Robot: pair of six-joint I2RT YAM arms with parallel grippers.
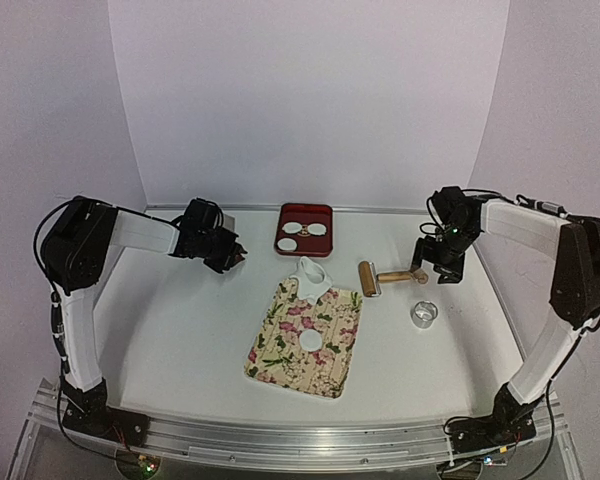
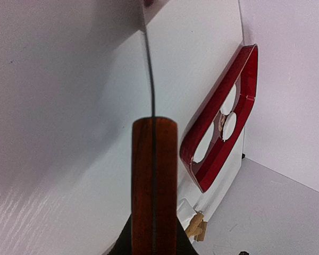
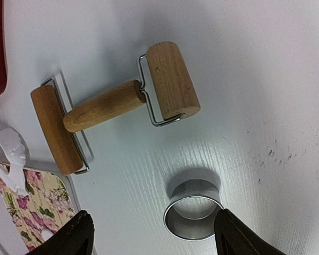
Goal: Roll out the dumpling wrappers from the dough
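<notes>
Three round dumpling wrappers point(image 1: 293, 228) lie in the red tray point(image 1: 307, 212), which also shows in the left wrist view as the tray point(image 2: 202, 170) holding wrappers point(image 2: 203, 149). Another white disc point(image 1: 310, 340) rests on the floral mat point(image 1: 280, 350). The ragged dough point(image 1: 318, 286) with a hole sits on the mat's far edge, and its edge point(image 3: 8, 154) shows in the right wrist view. My left gripper point(image 1: 223, 250) point(image 2: 154, 236) is shut on a wooden-handled scraper point(image 2: 154, 170), blade edge-on, left of the tray. My right gripper point(image 1: 437, 268) point(image 3: 153, 226) stands open above the metal ring point(image 3: 194, 218).
A wooden double-ended rolling pin point(image 1: 380, 277) point(image 3: 103, 106) lies on the white table between the mat and my right gripper. The metal ring point(image 1: 424, 315) stands just nearer than it. White walls close in the back and both sides.
</notes>
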